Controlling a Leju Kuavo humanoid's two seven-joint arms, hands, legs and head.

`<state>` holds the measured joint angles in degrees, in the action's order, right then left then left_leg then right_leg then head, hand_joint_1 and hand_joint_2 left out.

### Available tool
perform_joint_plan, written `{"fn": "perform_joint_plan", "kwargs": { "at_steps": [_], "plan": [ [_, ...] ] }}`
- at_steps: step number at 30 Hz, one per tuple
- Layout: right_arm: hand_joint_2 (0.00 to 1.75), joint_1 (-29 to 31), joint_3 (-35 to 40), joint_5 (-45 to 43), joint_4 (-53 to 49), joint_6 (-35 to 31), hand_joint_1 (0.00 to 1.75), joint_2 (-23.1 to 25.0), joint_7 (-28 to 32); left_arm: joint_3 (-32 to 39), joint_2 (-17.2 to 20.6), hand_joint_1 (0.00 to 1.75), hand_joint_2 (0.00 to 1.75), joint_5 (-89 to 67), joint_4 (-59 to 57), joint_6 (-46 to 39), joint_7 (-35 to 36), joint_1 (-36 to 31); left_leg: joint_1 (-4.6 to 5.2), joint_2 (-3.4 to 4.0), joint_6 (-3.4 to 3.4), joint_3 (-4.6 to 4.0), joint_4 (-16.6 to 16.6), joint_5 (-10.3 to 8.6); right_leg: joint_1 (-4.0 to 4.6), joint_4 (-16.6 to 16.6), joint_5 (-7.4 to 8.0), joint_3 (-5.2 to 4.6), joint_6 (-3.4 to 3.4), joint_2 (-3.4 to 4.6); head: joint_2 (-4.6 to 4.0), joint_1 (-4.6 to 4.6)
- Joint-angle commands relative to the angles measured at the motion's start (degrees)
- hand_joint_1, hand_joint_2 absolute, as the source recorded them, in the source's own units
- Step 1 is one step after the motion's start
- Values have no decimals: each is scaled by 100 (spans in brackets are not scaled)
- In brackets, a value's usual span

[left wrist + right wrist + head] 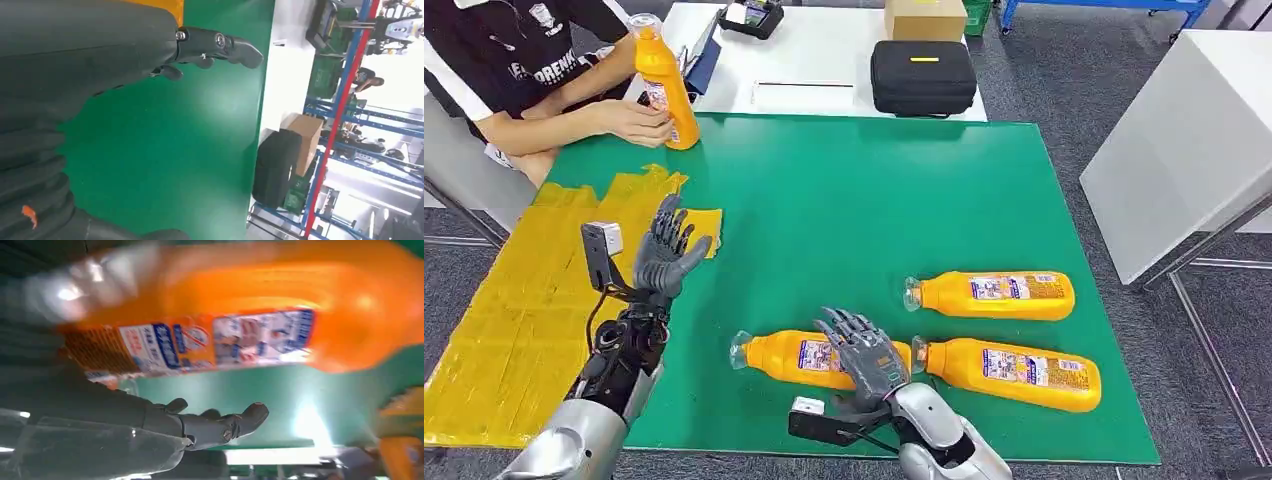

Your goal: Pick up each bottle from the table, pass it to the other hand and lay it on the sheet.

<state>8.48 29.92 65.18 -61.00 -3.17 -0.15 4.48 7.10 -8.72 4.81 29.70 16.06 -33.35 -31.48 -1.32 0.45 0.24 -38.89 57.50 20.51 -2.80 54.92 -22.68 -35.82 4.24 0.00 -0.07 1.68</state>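
Three orange bottles lie on their sides on the green table (844, 200): one at the front (784, 357), one further right (994, 295) and one at the front right (1014, 372). My right hand (864, 355) hovers over the front bottle's body with its fingers spread. In the right wrist view that bottle (240, 315) is close and blurred, and the fingers stand apart from it. My left hand (667, 252) is raised and open at the edge of the yellow sheet (514, 310), holding nothing; in the left wrist view its fingers (220, 45) show over bare green table.
At the table's back left a person's hand (639, 122) holds a fourth orange bottle (664, 85) upright. Behind the green table a white table (824, 60) carries a black case (922, 75) and a cardboard box (924, 17). Another white table (1184, 150) stands to the right.
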Motion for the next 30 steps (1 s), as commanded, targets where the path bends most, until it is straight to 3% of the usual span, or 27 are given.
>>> {"fn": "perform_joint_plan", "kwargs": {
  "at_steps": [1,3,10,12,13,15,30],
  "plan": [
    [175,315,-258,426,1023,-138,0,200,-481,-85,62,0,175,85,2,-105,52,-14,-2,0,4,66,4,32,8,4,-29,62,-48,2,0,-2],
    [175,373,-265,517,1112,-142,0,224,-567,-63,86,0,175,111,36,-111,62,28,-2,6,2,27,-3,11,5,-3,-7,24,-24,7,0,0],
    [175,406,-296,563,1226,-106,2,252,-616,-60,85,0,175,131,72,-112,90,51,-3,-1,4,29,-2,10,6,-3,-9,28,-25,-1,0,-2],
    [175,405,-301,563,1231,-105,145,242,-616,-59,88,0,175,131,70,-112,91,57,-4,0,4,30,-1,10,7,-4,-9,30,-26,1,0,0],
    [175,405,-301,563,1231,-105,145,242,-616,-59,88,0,175,131,70,-112,91,57,-3,-2,5,47,0,18,8,-1,-17,48,-38,-1,0,0],
    [175,414,-306,563,1232,-104,171,238,-616,-57,90,0,175,131,67,-116,91,66,-2,-4,6,44,0,14,7,0,-16,45,-36,-3,0,0],
    [175,560,-476,344,1414,-217,175,330,-277,-46,86,0,175,207,125,-183,169,124,-1,-2,8,39,-3,5,5,-3,-8,39,-27,-1,0,0]
  ]
}}
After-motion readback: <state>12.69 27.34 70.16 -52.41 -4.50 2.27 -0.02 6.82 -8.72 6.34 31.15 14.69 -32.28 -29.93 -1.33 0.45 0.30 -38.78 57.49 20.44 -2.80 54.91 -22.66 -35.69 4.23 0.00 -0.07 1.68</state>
